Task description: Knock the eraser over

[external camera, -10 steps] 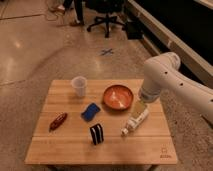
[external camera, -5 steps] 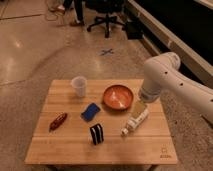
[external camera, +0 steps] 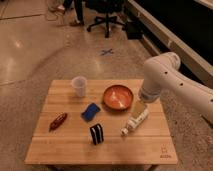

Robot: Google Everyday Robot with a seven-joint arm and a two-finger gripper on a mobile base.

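Note:
The eraser (external camera: 97,133) is a small black block with a white stripe, standing upright near the front middle of the wooden table (external camera: 65,150). My gripper (external camera: 139,107) hangs from the white arm (external camera: 161,75) over the right side of the table, just right of the orange bowl. It is well to the right of the eraser and farther back, and does not touch it.
A flat blue pad (external camera: 90,111) lies just behind the eraser. A red elongated object (external camera: 58,121) lies at the left. A white cup (external camera: 79,85) stands at the back. An orange bowl (external camera: 118,96) sits at the back middle. A pale bottle-like object (external camera: 134,121) lies under the gripper.

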